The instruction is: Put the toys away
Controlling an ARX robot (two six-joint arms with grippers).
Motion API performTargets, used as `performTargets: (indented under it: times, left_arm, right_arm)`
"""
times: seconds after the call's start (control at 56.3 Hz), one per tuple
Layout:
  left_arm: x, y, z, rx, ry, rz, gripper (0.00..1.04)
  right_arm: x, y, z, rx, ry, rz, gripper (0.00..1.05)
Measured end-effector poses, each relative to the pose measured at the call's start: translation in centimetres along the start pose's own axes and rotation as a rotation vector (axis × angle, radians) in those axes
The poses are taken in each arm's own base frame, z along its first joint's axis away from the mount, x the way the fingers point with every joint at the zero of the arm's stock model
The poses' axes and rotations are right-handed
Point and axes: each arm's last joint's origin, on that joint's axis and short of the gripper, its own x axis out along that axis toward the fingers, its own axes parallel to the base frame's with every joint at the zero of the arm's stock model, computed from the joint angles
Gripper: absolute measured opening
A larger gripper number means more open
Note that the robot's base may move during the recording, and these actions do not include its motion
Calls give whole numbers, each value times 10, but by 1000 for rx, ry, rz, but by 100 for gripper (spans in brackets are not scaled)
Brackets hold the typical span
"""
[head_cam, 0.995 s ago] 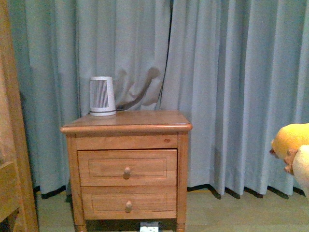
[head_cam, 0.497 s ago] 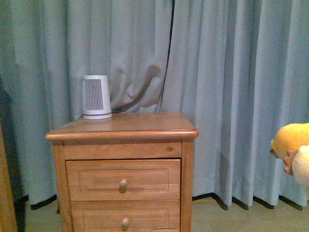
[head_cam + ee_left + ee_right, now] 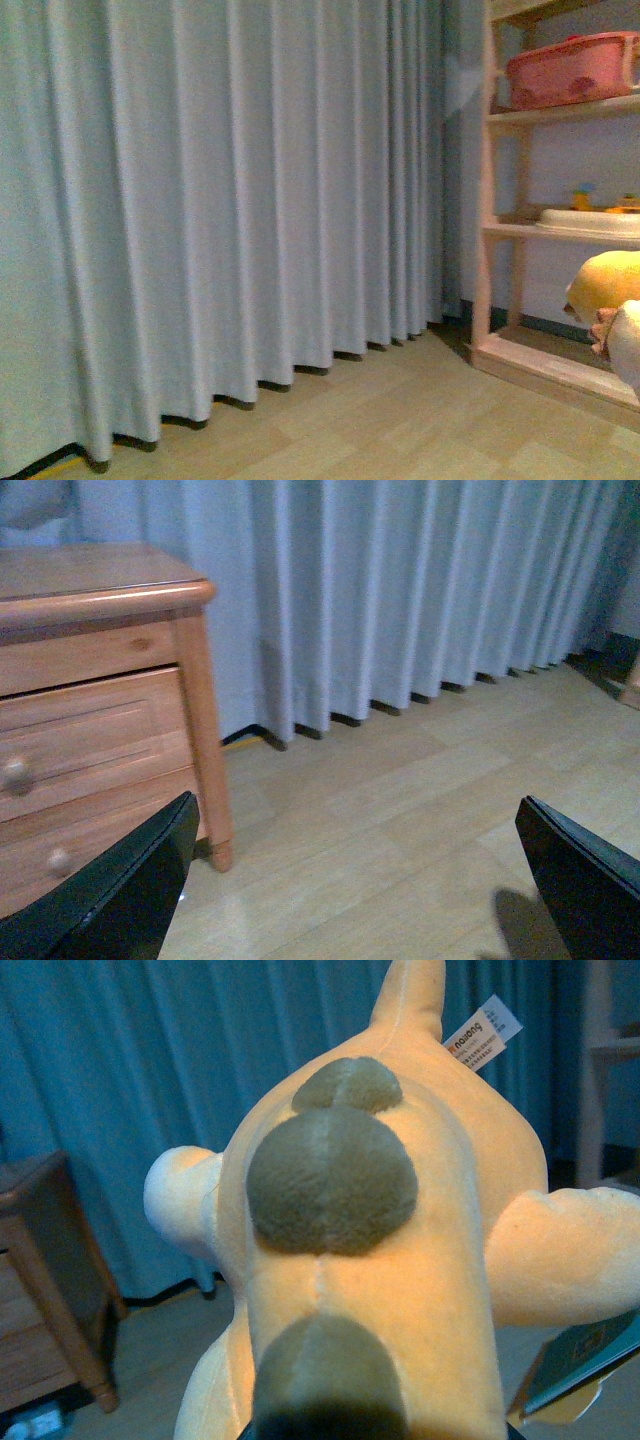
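Pale blue curtain (image 3: 200, 200) hangs to a light wood floor (image 3: 400, 420). A wooden shelf unit (image 3: 487, 200) stands off to the right of the right hand (image 3: 375, 1430), some way from what it carries. Only a dark edge of that hand shows, but the orange-yellow plush toy (image 3: 603, 285) hangs in the air right in front of it, so I judge it clenched on the toy's body. The left hand (image 3: 355, 802) is spread wide with nothing between its fingers, low over the floor, with a nightstand (image 3: 90, 680) off to its side.

The toy is soft and seems to be held by one end, so it could sag or slip free during the reach. Its stubby limbs stick out and could snag the shelf upright. They could also nudge the white tray (image 3: 590, 222) or the pink basket (image 3: 570, 68) on the shelves above the hand.
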Motion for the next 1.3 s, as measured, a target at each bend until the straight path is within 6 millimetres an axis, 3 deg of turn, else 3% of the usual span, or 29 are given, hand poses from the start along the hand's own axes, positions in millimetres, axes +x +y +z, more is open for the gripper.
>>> performTargets:
  times: [1.297]
  left_arm:
    - [0, 0, 0, 0, 0, -5, 98]
  right_arm:
    - [0, 0, 0, 1, 0, 4, 7]
